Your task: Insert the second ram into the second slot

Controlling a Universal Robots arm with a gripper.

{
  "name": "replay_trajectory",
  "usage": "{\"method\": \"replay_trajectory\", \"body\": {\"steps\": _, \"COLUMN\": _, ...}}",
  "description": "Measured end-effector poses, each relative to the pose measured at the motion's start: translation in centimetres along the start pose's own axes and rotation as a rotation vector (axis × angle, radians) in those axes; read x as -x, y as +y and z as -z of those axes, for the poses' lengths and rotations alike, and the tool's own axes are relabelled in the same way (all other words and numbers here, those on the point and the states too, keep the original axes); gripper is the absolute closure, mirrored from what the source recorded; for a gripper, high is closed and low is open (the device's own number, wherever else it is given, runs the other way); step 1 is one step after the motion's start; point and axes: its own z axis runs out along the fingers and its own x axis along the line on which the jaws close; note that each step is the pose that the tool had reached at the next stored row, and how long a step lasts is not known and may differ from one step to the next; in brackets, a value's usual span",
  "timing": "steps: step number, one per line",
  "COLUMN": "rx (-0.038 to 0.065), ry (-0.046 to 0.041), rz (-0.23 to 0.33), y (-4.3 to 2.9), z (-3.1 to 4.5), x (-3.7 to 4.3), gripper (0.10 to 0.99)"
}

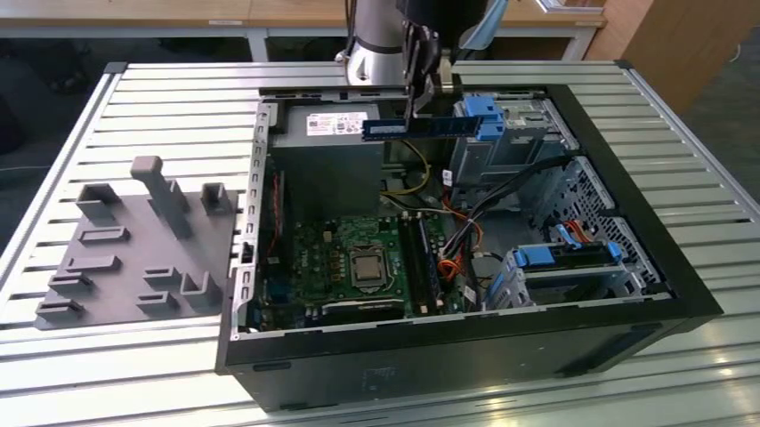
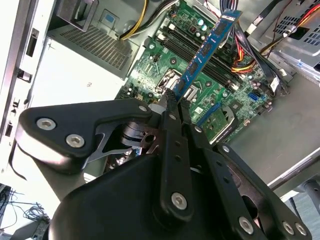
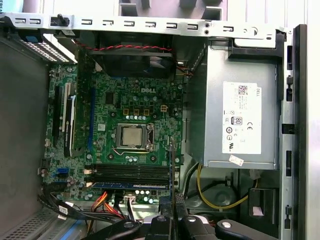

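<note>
Above the green motherboard (image 2: 150,62), the thin, flat blue second ram (image 2: 207,47) is held clamped between the dark jaws of the gripper (image 2: 176,102).

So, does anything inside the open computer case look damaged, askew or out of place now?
Nothing looks damaged or spilled. The one part not seated is the second ram, which the gripper holds above the motherboard, clear of the memory slots. The cables beside the board lie loose but look intact.
</note>
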Motion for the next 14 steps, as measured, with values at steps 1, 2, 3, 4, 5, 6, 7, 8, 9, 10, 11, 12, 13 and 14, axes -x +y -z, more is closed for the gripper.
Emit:
{"method": "replay_trajectory", "body": {"steps": 1, "rx": 0.0, "ry": 0.0001, "rz": 0.0, "y": 0.0, "z": 0.0, "x": -0.04, "gripper": 0.949}}
{"method": "replay_trajectory", "body": {"steps": 2, "rx": 0.0, "ry": 0.0001, "rz": 0.0, "y": 0.0, "z": 0.0, "x": -0.07, "gripper": 0.949}}
{"method": "replay_trajectory", "body": {"steps": 3, "rx": 0.0, "ry": 0.0, "rz": 0.0, "y": 0.0, "z": 0.0, "x": -0.1, "gripper": 0.949}}
{"method": "replay_trajectory", "body": {"steps": 4, "rx": 0.0, "ry": 0.0001, "rz": 0.0, "y": 0.0, "z": 0.01, "x": -0.14, "gripper": 0.949}}
{"method": "replay_trajectory", "body": {"steps": 5, "rx": 0.0, "ry": 0.0001, "rz": 0.0, "y": 0.0, "z": 0.0, "x": -0.17, "gripper": 0.949}}
{"method": "replay_trajectory", "body": {"steps": 6, "rx": 0.0, "ry": 0.0, "rz": 0.0, "y": 0.0, "z": 0.0, "x": -0.2, "gripper": 0.949}}
{"method": "replay_trajectory", "body": {"steps": 7, "rx": 0.0, "ry": 0.0002, "rz": 0.0, "y": 0.0, "z": 0.0, "x": -0.23, "gripper": 0.949}}
{"method": "replay_trajectory", "body": {"steps": 8, "rx": 0.0, "ry": 0.0002, "rz": 0.0, "y": 0.01, "z": 0.01, "x": -0.27, "gripper": 0.949}}
{"method": "replay_trajectory", "body": {"steps": 9, "rx": 0.0, "ry": 0.0002, "rz": 0.0, "y": 0.01, "z": 0.01, "x": -0.3, "gripper": 0.949}}
{"method": "replay_trajectory", "body": {"steps": 10, "rx": 0.0, "ry": 0.0001, "rz": 0.0, "y": 0.01, "z": 0.0, "x": -0.34, "gripper": 0.949}}
{"method": "replay_trajectory", "body": {"steps": 11, "rx": 0.0, "ry": 0.0002, "rz": 0.0, "y": 0.01, "z": 0.01, "x": -0.37, "gripper": 0.949}}
{"method": "replay_trajectory", "body": {"steps": 12, "rx": 0.0, "ry": 0.0003, "rz": 0.0, "y": 0.01, "z": 0.01, "x": -0.41, "gripper": 0.949}}
{"method": "replay_trajectory", "body": {"steps": 13, "rx": 0.0, "ry": 0.0002, "rz": 0.0, "y": 0.01, "z": 0.01, "x": -0.45, "gripper": 0.949}}
{"method": "replay_trajectory", "body": {"steps": 14, "rx": 0.0, "ry": 0.0002, "rz": 0.0, "y": 0.01, "z": 0.01, "x": -0.5, "gripper": 0.949}}
